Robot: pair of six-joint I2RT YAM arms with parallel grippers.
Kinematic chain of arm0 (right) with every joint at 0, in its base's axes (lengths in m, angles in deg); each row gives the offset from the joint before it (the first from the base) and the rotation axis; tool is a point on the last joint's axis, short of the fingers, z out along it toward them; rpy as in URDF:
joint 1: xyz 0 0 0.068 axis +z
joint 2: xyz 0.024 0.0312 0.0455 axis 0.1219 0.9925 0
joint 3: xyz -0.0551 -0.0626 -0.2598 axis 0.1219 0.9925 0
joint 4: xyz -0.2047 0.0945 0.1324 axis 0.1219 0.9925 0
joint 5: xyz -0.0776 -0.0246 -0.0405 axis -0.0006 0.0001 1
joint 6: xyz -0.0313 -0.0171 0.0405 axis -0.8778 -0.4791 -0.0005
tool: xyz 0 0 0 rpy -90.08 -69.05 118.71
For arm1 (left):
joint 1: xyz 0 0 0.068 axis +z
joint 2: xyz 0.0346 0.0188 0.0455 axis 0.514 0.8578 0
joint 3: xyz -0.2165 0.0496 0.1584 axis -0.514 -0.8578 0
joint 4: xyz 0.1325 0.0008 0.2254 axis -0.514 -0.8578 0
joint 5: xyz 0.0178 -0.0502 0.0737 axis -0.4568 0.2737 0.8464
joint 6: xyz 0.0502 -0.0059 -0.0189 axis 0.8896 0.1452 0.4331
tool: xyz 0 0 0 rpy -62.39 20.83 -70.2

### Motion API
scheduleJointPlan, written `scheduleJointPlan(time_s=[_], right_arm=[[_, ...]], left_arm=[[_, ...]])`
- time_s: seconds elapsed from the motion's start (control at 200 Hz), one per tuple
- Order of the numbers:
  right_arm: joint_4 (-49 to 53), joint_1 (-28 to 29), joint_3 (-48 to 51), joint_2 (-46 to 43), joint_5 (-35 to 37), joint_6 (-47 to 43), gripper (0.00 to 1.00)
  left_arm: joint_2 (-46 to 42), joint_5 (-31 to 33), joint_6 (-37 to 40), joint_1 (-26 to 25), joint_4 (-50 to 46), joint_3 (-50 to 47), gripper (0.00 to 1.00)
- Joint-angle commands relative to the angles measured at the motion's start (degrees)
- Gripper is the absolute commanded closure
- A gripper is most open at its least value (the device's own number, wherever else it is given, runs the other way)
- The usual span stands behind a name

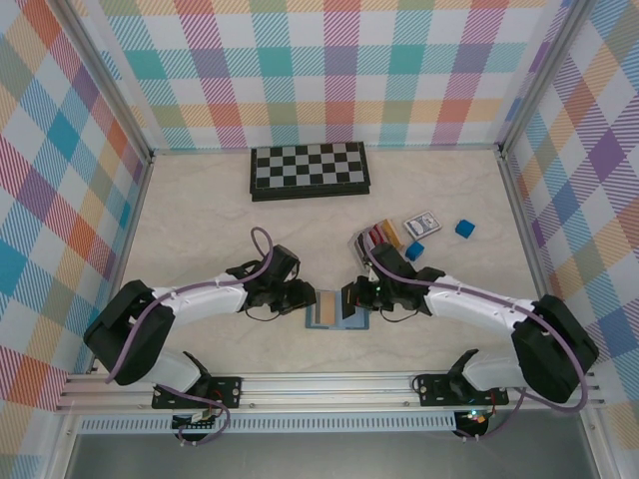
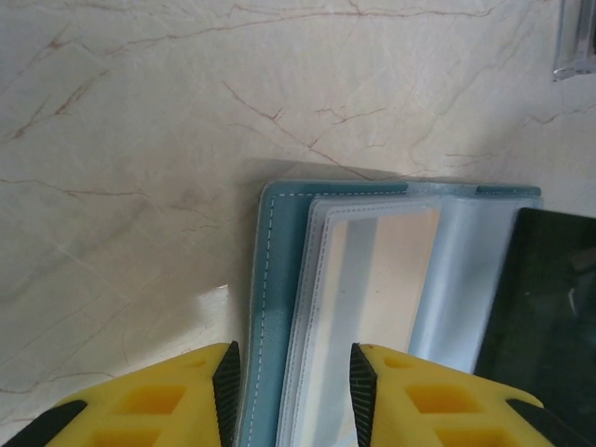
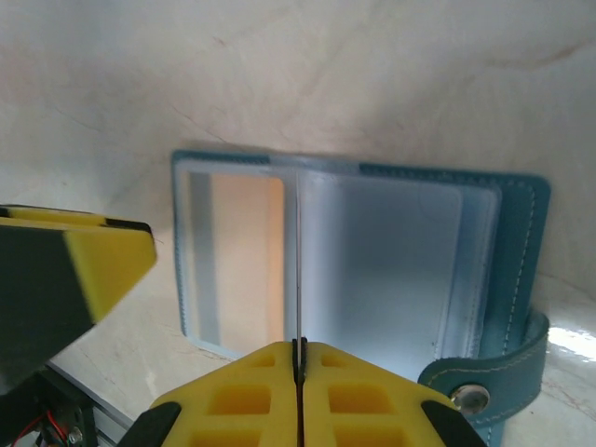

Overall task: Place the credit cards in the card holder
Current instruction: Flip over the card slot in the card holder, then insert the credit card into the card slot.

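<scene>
The teal card holder (image 1: 336, 309) lies open on the table between my two grippers, with a tan credit card (image 2: 402, 265) inside its left clear pocket. My left gripper (image 2: 291, 396) is open, its pads standing either side of the holder's left edge (image 2: 268, 307). My right gripper (image 3: 298, 346) is shut on a black credit card, held upright above the holder and seen edge-on. The holder's snap strap (image 3: 484, 386) curls at its right. More credit cards (image 1: 382, 237), red and tan, stand in a row behind the right arm.
A chessboard (image 1: 310, 170) lies at the back. A white-edged dark patterned card (image 1: 421, 225) and two blue cubes (image 1: 464, 229) (image 1: 414, 250) sit at the right. Checked walls close in three sides. A clear box corner (image 2: 577, 42) shows far right.
</scene>
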Motion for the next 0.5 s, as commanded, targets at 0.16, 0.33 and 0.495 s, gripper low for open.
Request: scheduleJointPlan(time_s=[0.16, 0.33, 0.495], right_arm=[[-11.91, 0.29, 3.04, 4.11, -5.94, 3.42, 0.93], [-13.95, 0.37, 4.46, 6.05, -5.9, 4.55, 0.93], [-17.64, 0.38, 5.95, 8.0, -7.38, 4.75, 0.94]], left_arm=[[2.71, -1.83, 0.42, -0.86, 1.12, 0.44, 0.68], [3.05, -1.52, 0.36, -0.96, 1.12, -0.33, 0.75], [3.73, -1.61, 0.12, -1.2, 1.18, -0.57, 0.78]])
